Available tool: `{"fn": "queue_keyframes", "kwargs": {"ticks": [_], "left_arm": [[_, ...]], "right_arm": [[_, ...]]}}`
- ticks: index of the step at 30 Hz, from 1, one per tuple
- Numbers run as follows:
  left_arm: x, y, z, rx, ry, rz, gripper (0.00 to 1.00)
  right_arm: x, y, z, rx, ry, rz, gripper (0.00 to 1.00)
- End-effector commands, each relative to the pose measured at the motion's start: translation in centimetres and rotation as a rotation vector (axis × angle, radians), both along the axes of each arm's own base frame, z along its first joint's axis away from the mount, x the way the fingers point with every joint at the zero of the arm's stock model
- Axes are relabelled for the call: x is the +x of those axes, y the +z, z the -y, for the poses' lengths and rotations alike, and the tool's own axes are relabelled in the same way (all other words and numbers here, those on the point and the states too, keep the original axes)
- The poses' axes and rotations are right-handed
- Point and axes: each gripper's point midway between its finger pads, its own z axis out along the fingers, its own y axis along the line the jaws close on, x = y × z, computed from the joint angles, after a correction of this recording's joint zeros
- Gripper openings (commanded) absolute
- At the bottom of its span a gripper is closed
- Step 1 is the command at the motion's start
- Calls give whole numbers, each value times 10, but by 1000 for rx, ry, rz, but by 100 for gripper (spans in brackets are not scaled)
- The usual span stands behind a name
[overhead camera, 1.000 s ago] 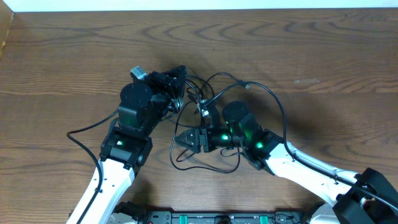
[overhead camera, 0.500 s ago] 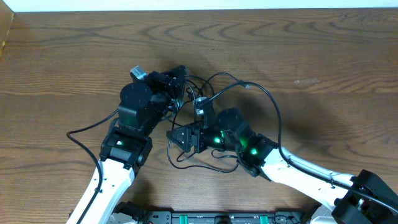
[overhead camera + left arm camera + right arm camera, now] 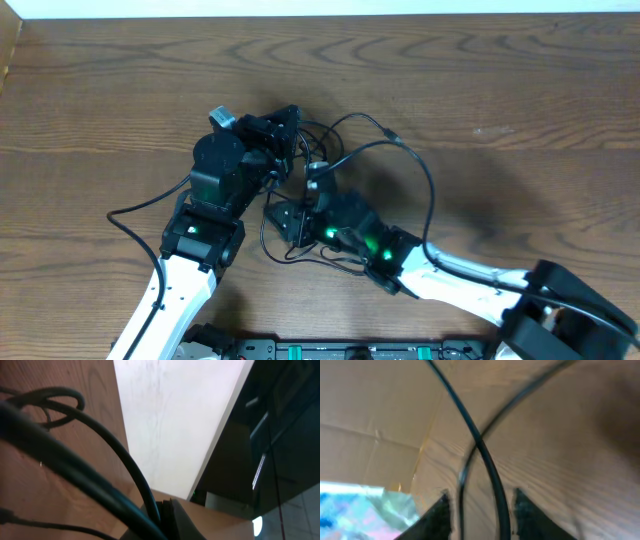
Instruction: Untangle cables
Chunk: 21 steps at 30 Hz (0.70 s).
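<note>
Tangle status: the cables (image 3: 322, 162) bunch just beside the left tool (image 3: 283, 135), on the side facing the right tool (image 3: 285, 215). One wide loop swings well away from the left tool across the table (image 3: 520, 90). A small plug end (image 3: 390, 133) sits on that loop, near the left tool but apart from it.

Left tool — clamped shut; a black cord runs into its tips, so I read it as the anchor pinch. Right tool — part open, with two black strands crossing between its fingers (image 3: 440, 510), neither pinched as far as I can see.

Step in hand, my read: the right tool takes one strand near the left tool and draws it off the bunch. To do it well:
- Take one strand only, not the crossing pair, and close clear of the crossing.
- Pull away from the left tool, low over the table and slow, so the knot loosens rather than cinches.
- Left tool holds firm.

Views:
- Overhead gives the whole layout and the loop, and the right tool's fingers are in sight.
- Right wrist alone shows the crossing and the gap.
- Left wrist shows cord at the tips and looped cord beyond them.
</note>
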Motion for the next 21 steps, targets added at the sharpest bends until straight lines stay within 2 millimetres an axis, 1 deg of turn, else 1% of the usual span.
{"fn": "queue_keyframes", "kwargs": {"ticks": [1,2,3,4,5,8,9,10,11,12,13,15,17,18,19,21], "left_arm": [[0,7,1,-5,-1,20,8],[0,7,1,-6,-7,19,9],[0,7,2,-6,-8,19,9],[0,7,2,-6,-8,19,9],[0,7,2,-6,-8,19,9],[0,7,2,-6,-8,19,9],[0,7,2,-6,-8,19,9],[0,7,2,-6,-8,19,9],[0,7,2,-6,-8,19,9],[0,7,2,-6,-8,19,9],[0,7,2,-6,-8,19,9],[0,7,2,-6,-8,19,9],[0,7,2,-6,-8,19,9],[0,7,2,-6,-8,19,9],[0,7,2,-6,-8,19,9],[0,7,2,-6,-8,19,9]], "right_arm": [[-4,-10,-3,-15,8,-13,26],[-4,-11,-3,-17,11,-16,24],[-5,-11,-4,-18,12,-16,16],[-5,-12,-4,-20,13,-15,11],[-5,-12,-4,-22,16,-6,2],[-5,-13,-3,-57,46,63,1],[-6,-16,-2,-98,75,119,1],[-7,-18,-2,-113,90,133,1],[-14,-16,-5,-93,142,126,1],[-21,-11,-9,-63,188,122,8],[-25,-6,-12,-38,222,122,24],[-38,5,-17,23,311,122,62],[-44,10,-18,51,359,117,87],[-44,10,-18,54,365,110,96],[-44,8,-17,51,368,105,99],[-44,3,-14,32,365,84,99]]}}
